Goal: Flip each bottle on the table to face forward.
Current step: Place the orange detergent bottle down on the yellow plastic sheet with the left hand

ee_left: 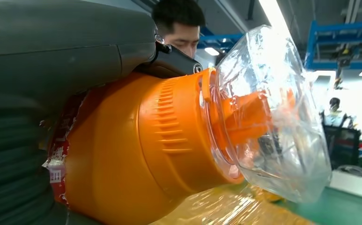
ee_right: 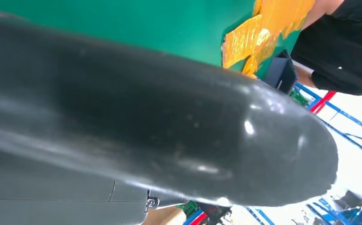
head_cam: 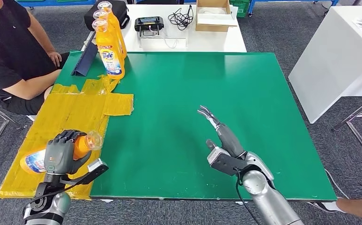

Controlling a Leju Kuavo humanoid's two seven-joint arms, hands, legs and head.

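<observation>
Left hand [head_cam: 62, 151]: wrapped around an orange bottle [head_cam: 52, 154] at about 8 o'clock on the table, fingers curled over its shoulder; the bottle lies on its side, cap toward 3 o'clock, likely lifted partway so it can be turned.
Right hand [head_cam: 222, 140]: fingers spread and holding nothing, hovering over bare green at about 5 o'clock, probably kept out of the way while the other hand works.
Green table [head_cam: 207, 84]: the work surface, wide and mostly bare, giving room to set bottles down.
Yellow sheet [head_cam: 66, 117]: crinkled plastic taped along the table's 9 o'clock edge; the held bottle sits over it, so it looks like the pick-up area.
Person [head_cam: 10, 51]: seated at about 10 o'clock in a black shirt, arms resting near the table edge, seemingly there to feed or reset bottles.
Standing bottles [head_cam: 109, 42]: a row of orange ones upright at about 11 o'clock, one behind the other; the front one shows its label toward the robot, so these seem finished.
Held bottle's cap [ee_left: 244, 117]: orange spout under a clear plastic cap, close to the wrist camera; ribbed orange collar just behind it.
Writing: "Tide" reads on the front standing bottle's label; the held bottle shows a blue-and-white label patch near its base in the head view, too blurred to read.
Step in hand: my guess is the bottle must be stood up and rotated until its label faces forward.
</observation>
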